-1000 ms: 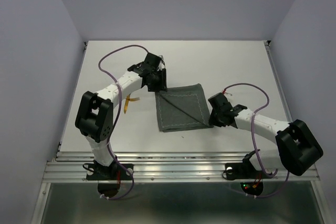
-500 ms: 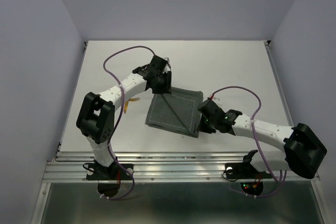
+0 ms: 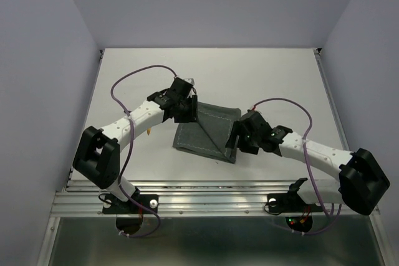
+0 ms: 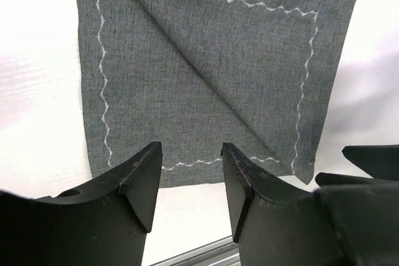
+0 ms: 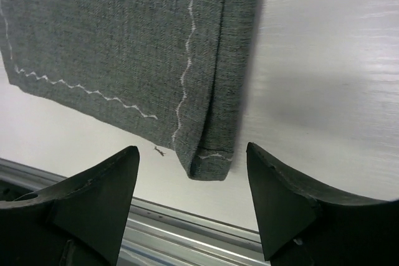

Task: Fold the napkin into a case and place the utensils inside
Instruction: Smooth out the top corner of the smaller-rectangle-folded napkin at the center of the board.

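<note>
Napkin (image 3: 209, 130) folded flat, right gripper (image 5: 192, 151) open over folded corner, left gripper (image 4: 191, 147) open above hem

Soft, even overhead light keeps the top view bright, with only faint shadows. In the wrist views the white matte table (image 5: 324, 42) glares nearly blown-out. Blurred grey shadows lie beside the dark grey-green stitched cloth napkin (image 4: 206, 73), whose weave is sharp.
</note>
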You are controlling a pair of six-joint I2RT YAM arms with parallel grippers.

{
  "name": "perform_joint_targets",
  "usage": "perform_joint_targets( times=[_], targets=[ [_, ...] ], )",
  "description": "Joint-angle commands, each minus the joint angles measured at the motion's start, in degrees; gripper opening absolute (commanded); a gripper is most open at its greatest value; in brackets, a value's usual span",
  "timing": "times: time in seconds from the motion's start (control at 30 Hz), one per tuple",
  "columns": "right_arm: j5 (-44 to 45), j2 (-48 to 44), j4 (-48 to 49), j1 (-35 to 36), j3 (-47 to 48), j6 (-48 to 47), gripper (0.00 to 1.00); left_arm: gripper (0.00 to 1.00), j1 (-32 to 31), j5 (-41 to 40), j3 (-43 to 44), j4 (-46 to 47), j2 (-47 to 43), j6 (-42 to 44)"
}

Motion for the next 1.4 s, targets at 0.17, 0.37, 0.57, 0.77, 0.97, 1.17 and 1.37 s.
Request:
perform_joint_targets(
  times=[0.17, 0.37, 0.57, 0.77, 0.97, 1.17, 1.37],
  targets=[
    [-6.1, 2.3, 8.9, 0.0, -6.9, 3.6, 0.65, 0.54, -0.5, -1.0, -2.3, 0.4, -2.8, -0.9],
    [-6.8, 3.6, 12.7, 0.0, -10.6, 5.5, 0.5, 0.54, -0.5, -1.0, -2.2, 0.4, -2.2, -0.9],
    [-6.2, 3.9, 14.1, 0.0, -11.2, 6.7, 0.38, 0.54, -0.7, -1.0, -2.3, 0.7, -2.0, -1.0],
    [-6.3, 4.9, 13.9, 0.0, -11.0, 6.5, 0.5, 0.54, -0.8, -1.1, -2.8, 0.9, -1.9, -1.0],
    [-5.1, 6.8, 12.7, 0.0, -10.5, 5.0, 0.51, 0.54, -0.8, -1.0, -3.1, 1.3, -1.6, -0.9],
    [-2.4, 7.9, 10.4, 0.0, -9.5, 4.7, 0.25, 0.54, -0.8, -0.8, -3.3, 1.6, -1.3, -0.9],
    [-0.9, 4.0, 8.3, 0.0, -8.3, 5.7, 0.01, 0.54, -0.8, -0.6, -3.2, 1.8, -1.1, -0.6]
  ],
)
